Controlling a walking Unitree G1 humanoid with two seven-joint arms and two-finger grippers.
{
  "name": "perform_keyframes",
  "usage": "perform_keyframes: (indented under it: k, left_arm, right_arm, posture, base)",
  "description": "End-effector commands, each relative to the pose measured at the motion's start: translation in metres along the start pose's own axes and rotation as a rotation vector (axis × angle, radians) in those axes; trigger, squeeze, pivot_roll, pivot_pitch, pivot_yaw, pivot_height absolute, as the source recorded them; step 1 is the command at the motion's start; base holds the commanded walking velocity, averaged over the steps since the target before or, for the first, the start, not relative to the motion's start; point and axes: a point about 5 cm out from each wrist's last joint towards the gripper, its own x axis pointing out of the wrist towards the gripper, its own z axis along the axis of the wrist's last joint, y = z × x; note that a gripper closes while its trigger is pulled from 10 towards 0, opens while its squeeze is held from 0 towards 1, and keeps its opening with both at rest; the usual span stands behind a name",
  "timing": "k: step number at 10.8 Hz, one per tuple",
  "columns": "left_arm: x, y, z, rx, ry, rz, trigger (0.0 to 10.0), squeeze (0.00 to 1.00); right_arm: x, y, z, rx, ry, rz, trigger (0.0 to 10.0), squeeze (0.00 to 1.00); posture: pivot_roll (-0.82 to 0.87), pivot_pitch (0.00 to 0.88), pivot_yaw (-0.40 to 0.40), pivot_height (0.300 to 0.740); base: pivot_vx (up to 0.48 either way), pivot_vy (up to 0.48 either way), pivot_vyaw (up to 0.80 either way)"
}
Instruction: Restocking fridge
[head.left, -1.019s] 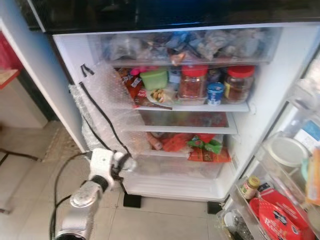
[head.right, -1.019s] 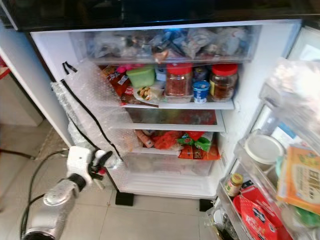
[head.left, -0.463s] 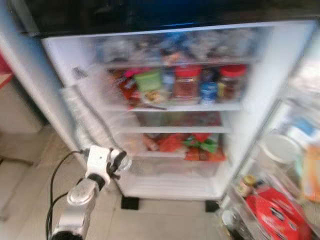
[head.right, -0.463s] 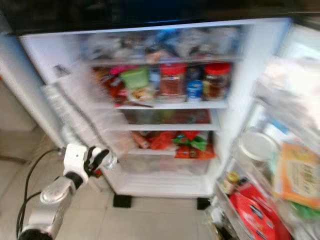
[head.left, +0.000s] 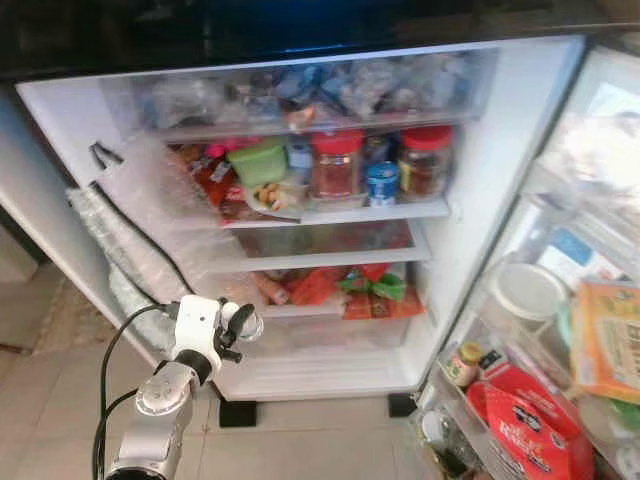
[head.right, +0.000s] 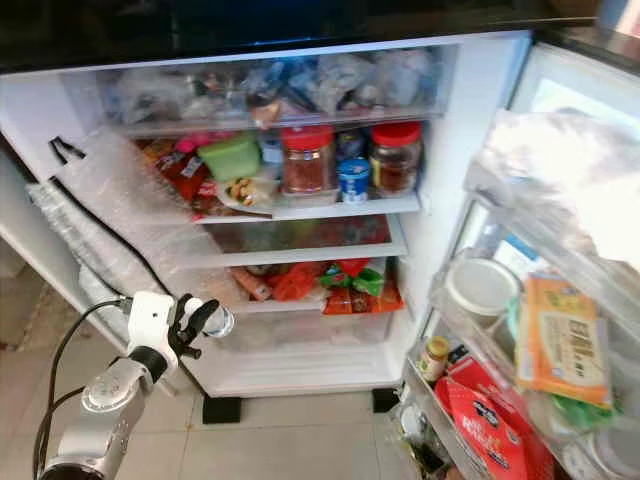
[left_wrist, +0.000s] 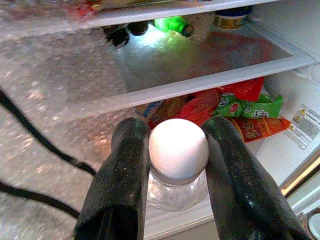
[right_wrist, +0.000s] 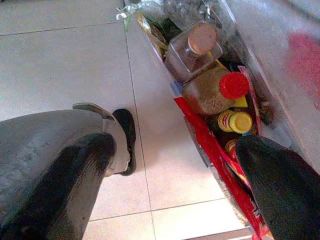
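Note:
My left gripper (head.left: 240, 328) is shut on a small clear jar with a white lid (left_wrist: 178, 151), held in front of the open fridge (head.left: 500, 130) at its lower left corner. The jar (head.right: 219, 320) shows between the two black fingers (left_wrist: 122, 175), level with the bottom shelf. Shelves inside hold red-lidded jars (head.left: 335, 165), a green box (head.left: 256, 160), a blue-lidded tub (head.left: 381, 183) and red and green packets (head.left: 350, 290). My right gripper (right_wrist: 170, 175) hangs open over the tiled floor beside the door's lowest rack of bottles (right_wrist: 215, 90).
Bubble wrap with black cords (head.left: 140, 230) drapes over the fridge's left side. The open door (head.right: 540, 330) on the right holds a white-lidded tub, a red packet and a yellow carton. A drawer of bagged items (head.left: 310, 90) sits at the top. Tiled floor (head.left: 300, 450) lies below.
The camera has swung to the right, showing more of the door racks. My left gripper still holds the jar at about the same spot before the fridge.

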Motion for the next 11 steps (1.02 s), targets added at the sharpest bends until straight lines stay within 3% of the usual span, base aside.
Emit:
perform_keyframes:
  k: [1,11]
  left_arm:
    - [-0.0031,0.0042,0.0041,0.019,-0.021,0.02,10.0,0.0]
    - [-0.0052,0.0048,0.0057,-0.003,-0.014,0.027,10.0,0.0]
  right_arm:
    - [-0.001,0.0131,-0.0058,-0.008,0.012,0.057,10.0,0.0]
    - [-0.0009,0.0128,-0.0048,-0.007,0.005,0.068,10.0,0.0]
  posture:
    - [0.03,0.0,0.074,0.74]
    - [0.04,0.0,0.068,0.74]
  base:
    - [0.0,0.0,0.0]
    - [0.0,0.0,-0.07]
